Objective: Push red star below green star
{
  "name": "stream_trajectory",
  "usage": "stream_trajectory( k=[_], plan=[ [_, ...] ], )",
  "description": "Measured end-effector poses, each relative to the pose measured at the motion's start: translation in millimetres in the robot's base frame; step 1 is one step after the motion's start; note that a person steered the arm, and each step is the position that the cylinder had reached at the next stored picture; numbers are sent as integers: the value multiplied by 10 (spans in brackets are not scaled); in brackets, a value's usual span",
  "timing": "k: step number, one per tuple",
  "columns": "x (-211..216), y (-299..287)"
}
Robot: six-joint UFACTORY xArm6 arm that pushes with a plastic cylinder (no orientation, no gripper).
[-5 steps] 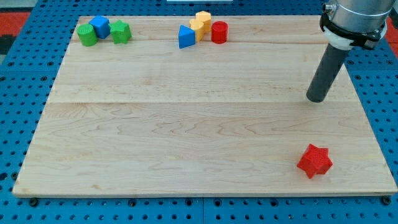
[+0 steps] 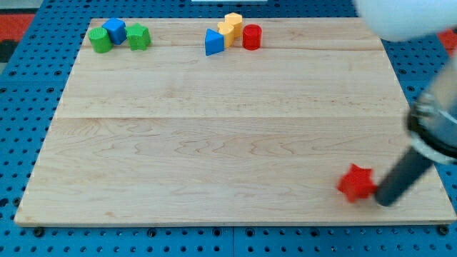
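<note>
**pegboard_pete:** ok colour rundown. The board (image 2: 214, 143) is pale maple-looking wood with fine grain lines running left to right, and the pegboard table (image 2: 21, 107) under it is bright blue, dotted all over with dark holes. Upper left corner of the frame shows a bit of orange-red.

**blockhead42:** and the blocks?

**pegboard_pete:** upper left — a green block (image 2: 100, 41), a blue one (image 2: 114, 30), a green star (image 2: 138, 37). Top middle — blue triangle (image 2: 213, 43), two yellow-orange blocks (image 2: 230, 26), red cylinder (image 2: 251, 36). Lower right there's the red star (image 2: 356, 183), next to the dark charcoal rod, my tip (image 2: 385, 200).
</note>
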State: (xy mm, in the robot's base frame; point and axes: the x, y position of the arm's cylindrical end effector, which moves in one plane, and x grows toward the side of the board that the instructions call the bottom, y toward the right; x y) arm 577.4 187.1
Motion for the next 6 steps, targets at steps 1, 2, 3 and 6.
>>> stream_trajectory(
  k=[1, 2, 3, 6],
  plan=[
    [-344, -1017],
    [-454, -1162],
    [-437, -1167],
    [-927, -1436]
  ],
)
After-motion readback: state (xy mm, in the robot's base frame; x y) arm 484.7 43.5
